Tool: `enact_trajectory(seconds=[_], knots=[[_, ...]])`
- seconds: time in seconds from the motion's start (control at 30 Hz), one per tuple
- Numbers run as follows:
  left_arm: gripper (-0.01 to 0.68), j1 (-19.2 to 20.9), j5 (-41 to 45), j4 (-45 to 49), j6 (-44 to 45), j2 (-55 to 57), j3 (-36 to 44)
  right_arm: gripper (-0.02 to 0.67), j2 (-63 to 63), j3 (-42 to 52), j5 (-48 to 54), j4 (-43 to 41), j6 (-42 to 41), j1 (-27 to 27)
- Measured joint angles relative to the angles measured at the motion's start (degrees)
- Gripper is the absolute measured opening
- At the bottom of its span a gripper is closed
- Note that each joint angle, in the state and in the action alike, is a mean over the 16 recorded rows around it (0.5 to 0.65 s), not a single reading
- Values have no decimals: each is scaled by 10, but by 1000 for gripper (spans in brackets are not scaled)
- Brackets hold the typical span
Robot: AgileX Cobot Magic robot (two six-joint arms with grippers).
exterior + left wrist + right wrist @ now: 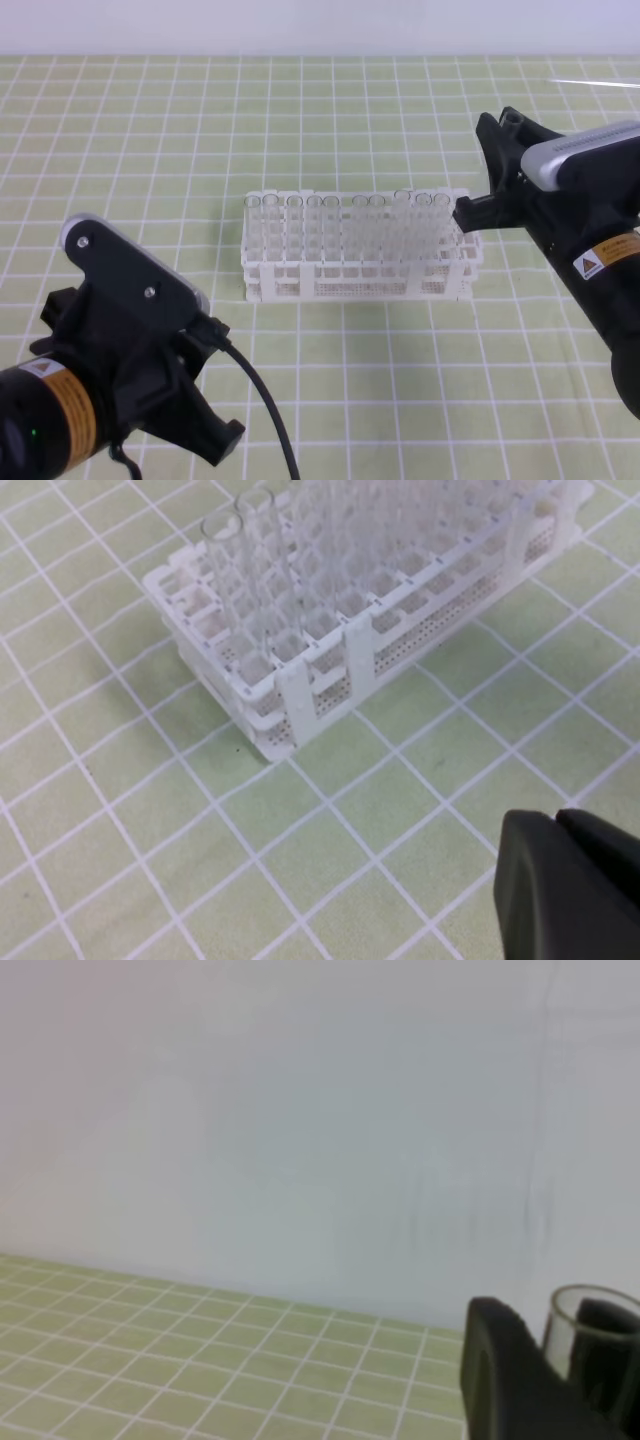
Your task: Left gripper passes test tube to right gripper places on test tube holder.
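Exterior high view: at the far left I see the left gripper (205, 425) low over the green checked tablecloth (400, 400), well short of the rack, its black cable (265, 410) trailing toward the bottom edge. I cannot tell from here whether its fingers are apart or together, but my left wrist view shows both dark fingertips close together in the lower right corner, with nothing between them and the cloth.

Moving right, the white test tube holder (360, 275) sits near the middle of the table, a row of clear tubes (330, 225) standing upright along its back holes. In the left wrist view the holder (330, 680) fills the upper part, tubes rising out of frame.

Farther right, the right gripper (478, 175) reaches in from the right edge, its lower finger just beside the holder's right end. In my right wrist view the open rim of the test tube (590, 1335) shows between the dark fingers (500, 1380), so I read this claw as clamped on the tube. The tube itself is too faint to pick out in the exterior view. Behind it is a plain pale wall (300, 1110).
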Motion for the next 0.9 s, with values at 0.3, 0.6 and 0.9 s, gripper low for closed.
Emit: enact_trajectory(seconds=[0.3,0.6,0.9], knots=[[0,0,0,0,0,0,0,10,8,9,-12,-23,0,0],[0,0,0,0,0,0,0,10,37,9,-17,-33,0,0],[0,0,0,-1,0,0,0,10,59,9,-33,-33,0,0]])
